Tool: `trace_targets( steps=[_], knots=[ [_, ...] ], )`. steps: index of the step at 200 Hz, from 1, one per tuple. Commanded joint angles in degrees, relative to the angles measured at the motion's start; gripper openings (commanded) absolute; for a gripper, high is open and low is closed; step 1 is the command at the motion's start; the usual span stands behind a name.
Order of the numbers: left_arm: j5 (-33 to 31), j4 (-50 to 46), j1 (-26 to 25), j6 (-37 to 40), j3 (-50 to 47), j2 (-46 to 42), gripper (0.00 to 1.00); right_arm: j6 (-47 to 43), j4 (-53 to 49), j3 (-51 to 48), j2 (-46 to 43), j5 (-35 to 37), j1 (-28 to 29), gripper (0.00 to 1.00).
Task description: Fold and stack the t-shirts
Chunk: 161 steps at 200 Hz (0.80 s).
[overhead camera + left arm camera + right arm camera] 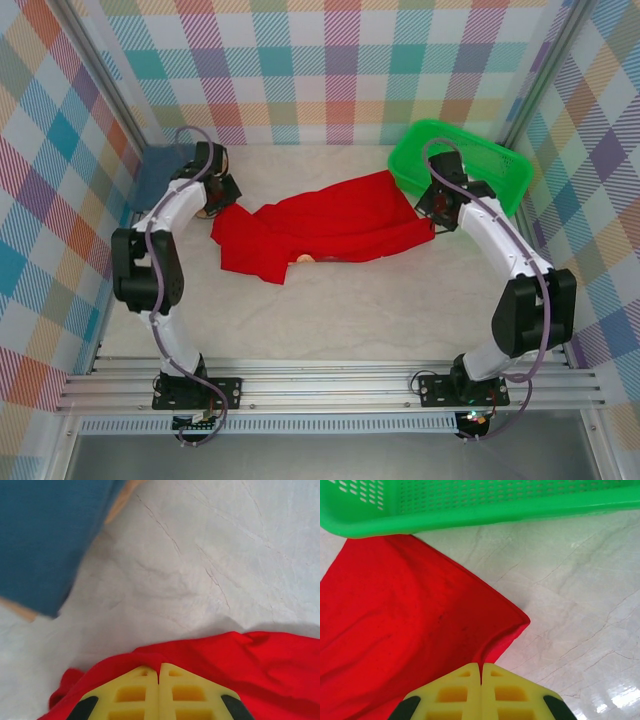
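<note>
1. Red t-shirt (330, 228): lies crumpled across the middle of the table, stretched between both grippers. A tan patch of print (303, 258) shows at its near edge, too small to read.
2. Slate-blue t-shirt (160, 172): lies flat at the far left corner, apart from the red one.
3. Left gripper (159, 672): yellow fingers pressed together, pinching the red t-shirt's left end.
4. Right gripper (481, 671): fingers pressed together, clamping the red t-shirt's right corner.
5. Green mesh basket (470, 515): far right, just beside the red cloth's edge.
6. Table (350, 310): pale marbled top.
</note>
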Motion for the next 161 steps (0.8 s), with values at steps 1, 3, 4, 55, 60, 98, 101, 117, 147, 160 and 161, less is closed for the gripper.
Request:
trace_targets(
  steps=[1, 3, 4, 55, 60, 98, 101, 117, 147, 160, 161],
  knots=[
    [3.2, 4.4, 1.2, 1.5, 3.8, 2.2, 0.0, -0.7, 0.0, 2.2, 1.4, -1.5, -0.3, 0.0],
    [3.5, 5.0, 1.3, 1.4, 3.8, 2.2, 0.0, -0.7, 0.0, 2.3, 1.5, -1.6, -0.3, 0.0],
    [3.7, 5.3, 1.3, 1.4, 3.7, 2.3, 0.0, -0.7, -0.1, 2.2, 1.5, -1.7, -0.3, 0.0],
    [-6.2, -5.7, 0.9, -1.1, 3.6, -5.6, 0.53, -0.7, -1.1, 1.5, 1.2, -3.1, -0.2, 0.0],
    [-7.2, -6.3, 1.2, -1.2, 1.0, -8.0, 0.54, -0.7, -1.1, 1.3, 0.9, -3.2, -0.3, 0.0],
    [12.5, 4.8, 5.1, 4.5, -26.5, -22.6, 0.46, -0.6, -0.5, -0.7, -0.6, -5.2, -0.3, 0.0],
    [13.6, 5.1, 5.4, 4.6, -27.7, -22.7, 0.45, -0.6, -0.5, -0.8, -0.7, -5.5, -0.3, 0.0],
    [19.7, 9.6, 8.3, 5.1, -34.2, -23.0, 0.45, -0.5, -0.2, -1.4, -1.0, -6.1, -0.3, 0.0],
    [25.5, 18.6, 11.4, 9.0, -39.4, -22.0, 0.46, 0.0, -0.5, -2.5, -1.3, -7.1, -0.2, 0.0],
    [27.5, 18.8, 11.4, 10.7, -38.7, -19.1, 0.46, 0.2, -0.7, -2.8, -1.5, -7.2, -0.2, 0.0],
    [27.6, 18.9, 11.4, 10.7, -38.7, -18.8, 0.46, 0.2, -0.7, -2.8, -1.5, -7.2, -0.2, 0.0]
  ],
)
